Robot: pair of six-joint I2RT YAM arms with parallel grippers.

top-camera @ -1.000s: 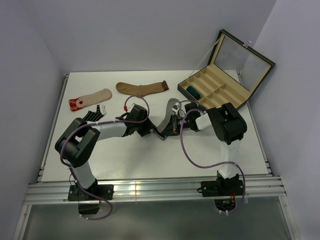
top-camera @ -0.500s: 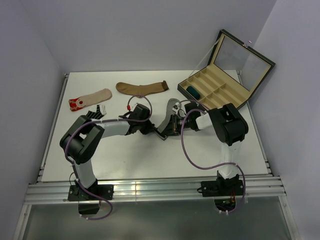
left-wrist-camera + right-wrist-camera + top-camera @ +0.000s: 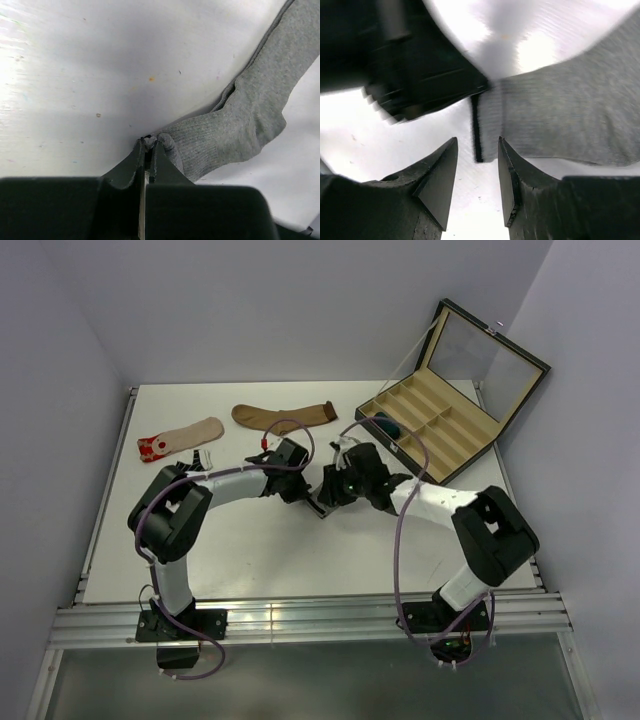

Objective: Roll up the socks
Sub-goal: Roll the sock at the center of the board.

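The grey sock [image 3: 240, 120] lies flat on the white table; its black-striped cuff edge shows in the right wrist view [image 3: 477, 130]. My left gripper [image 3: 148, 144] is shut on one end of this sock, with fabric bunched between the tips. My right gripper [image 3: 476, 150] is open, its jaws either side of the cuff's corner just above the table. In the top view both grippers, left [image 3: 301, 485] and right [image 3: 331, 490], meet at mid-table and hide most of the sock [image 3: 322, 504].
A brown sock [image 3: 285, 416], a beige red-toed sock [image 3: 180, 437] and a black white-striped sock [image 3: 197, 463] lie at the back left. An open compartment box [image 3: 440, 415] at the back right holds a rolled teal sock [image 3: 385, 424].
My right arm has swung its elbow out to the near right and its gripper has risen a little over the sock. My left gripper has barely moved.
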